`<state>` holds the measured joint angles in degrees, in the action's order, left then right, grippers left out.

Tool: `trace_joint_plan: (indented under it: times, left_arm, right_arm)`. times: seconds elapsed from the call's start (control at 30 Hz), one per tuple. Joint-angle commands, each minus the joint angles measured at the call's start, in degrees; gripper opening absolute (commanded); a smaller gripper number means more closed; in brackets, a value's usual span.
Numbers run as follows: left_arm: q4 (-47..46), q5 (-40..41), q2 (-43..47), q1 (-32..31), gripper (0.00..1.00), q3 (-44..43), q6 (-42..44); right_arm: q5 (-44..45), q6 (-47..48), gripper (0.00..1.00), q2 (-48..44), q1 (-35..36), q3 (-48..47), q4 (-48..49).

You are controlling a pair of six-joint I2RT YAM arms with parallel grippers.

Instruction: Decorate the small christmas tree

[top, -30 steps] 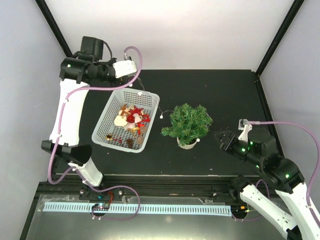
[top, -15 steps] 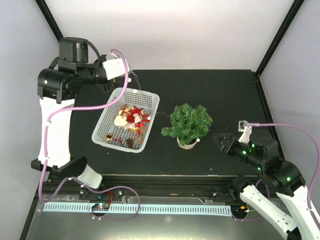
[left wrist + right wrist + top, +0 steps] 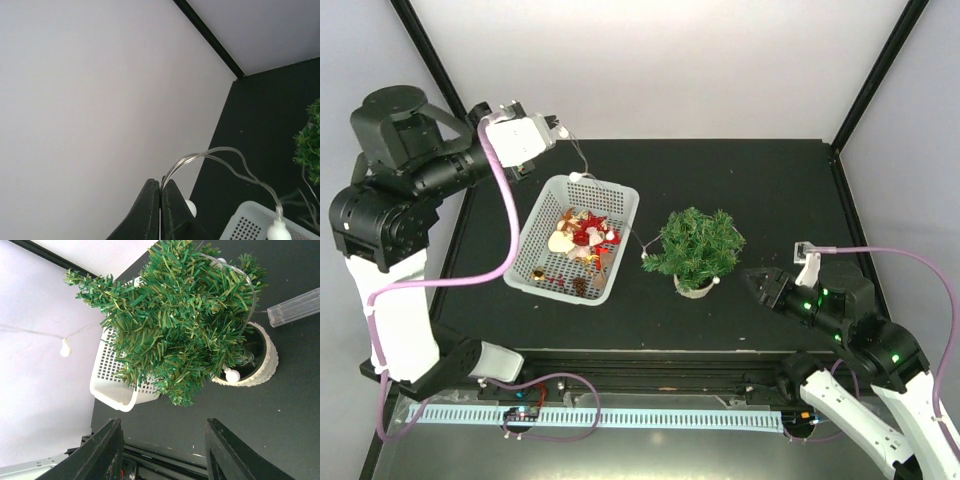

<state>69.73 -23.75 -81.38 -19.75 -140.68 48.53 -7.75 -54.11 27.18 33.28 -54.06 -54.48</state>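
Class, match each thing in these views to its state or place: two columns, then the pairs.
1 left gripper
2 right gripper
3 small christmas tree
4 white mesh basket

A holds ornaments
B fingers shut on the light string
C stands in a whitish pot
D fingers open, facing the tree

Pairs: 1-B, 2-D, 3-C, 4-A
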Motion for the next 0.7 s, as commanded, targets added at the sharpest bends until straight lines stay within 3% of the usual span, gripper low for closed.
trace_joint_plan:
  times: [0.0,0.4,0.67]
  left_arm:
    - [-3.7,1.9,1.7,-1.5,0.02,-1.2,-1.5]
    - [-13.1,0.2,7.0,-9.1,0.01,-1.7,-2.7]
    - [-15.9,-0.9,7.6,-10.2,0.02,-1.7,-3.4]
  right_arm:
    - [-0.6,0.7,0.46,-1.1,-0.3,0.8,0.8]
    - [-1.1,1.0,0.46,-1.1,-0.3,1.8,0.5]
    - [-1.2,0.7,0.46,-1.5,-0.3,2.6,-0.1]
